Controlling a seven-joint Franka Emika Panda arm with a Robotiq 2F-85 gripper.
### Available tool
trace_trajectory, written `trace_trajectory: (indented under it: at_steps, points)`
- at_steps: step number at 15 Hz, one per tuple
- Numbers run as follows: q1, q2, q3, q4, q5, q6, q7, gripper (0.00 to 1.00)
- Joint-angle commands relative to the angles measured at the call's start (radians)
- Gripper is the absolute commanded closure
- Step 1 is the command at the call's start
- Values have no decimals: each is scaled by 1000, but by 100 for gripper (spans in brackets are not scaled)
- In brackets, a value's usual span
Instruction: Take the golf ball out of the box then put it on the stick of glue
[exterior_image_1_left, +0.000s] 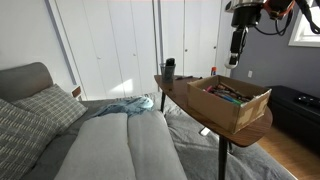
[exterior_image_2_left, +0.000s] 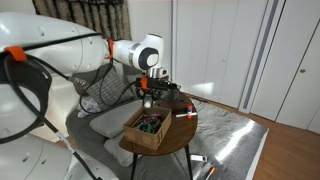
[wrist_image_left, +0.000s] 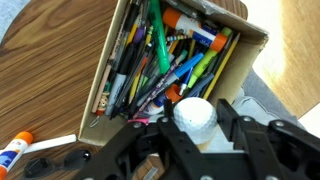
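Wrist view: the golf ball (wrist_image_left: 194, 115) shows white and dimpled between the two dark fingers of the gripper (wrist_image_left: 196, 135), in front of the near end of the box (wrist_image_left: 105, 80).
Jaws: closed partway onto the ball, one finger on each side; nothing else is in their grasp.
Ball position: lifted clear of the box contents, judging from both exterior views, where the gripper (exterior_image_1_left: 236, 55) (exterior_image_2_left: 147, 97) hangs above the box (exterior_image_1_left: 235, 110) (exterior_image_2_left: 145, 135).
Box contents: pens and markers (wrist_image_left: 160, 60) at mixed angles, packed close.
Stick of glue (wrist_image_left: 14, 152): standing upright on the wooden table (wrist_image_left: 50, 70), outside the box, beyond its long wall, orange end on top.
Handling, weight: probably light and hard; no give expected under the pads.
Handling, surface: smooth shell and round form, so likely to slip or roll if the grip slackens.
Hold point: across the widest part, pads opposed, as shown.
Placement risk: a round ball on a round, upright tube has little seat; it will probably roll off unless set down squarely on top of it.
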Motion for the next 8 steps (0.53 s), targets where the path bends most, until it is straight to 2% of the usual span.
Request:
trace_trajectory:
  at_steps: [1, 3, 6, 8]
  points:
    - [-29, -40, -3, -12, -35, 72, 109, 78]
    - [-64, -39, -20, 12, -91, 101, 144, 78]
    - [-123, 20, -45, 107, -179, 132, 213, 78]
    - [-142, 86, -98, 205, -154, 103, 213, 78]
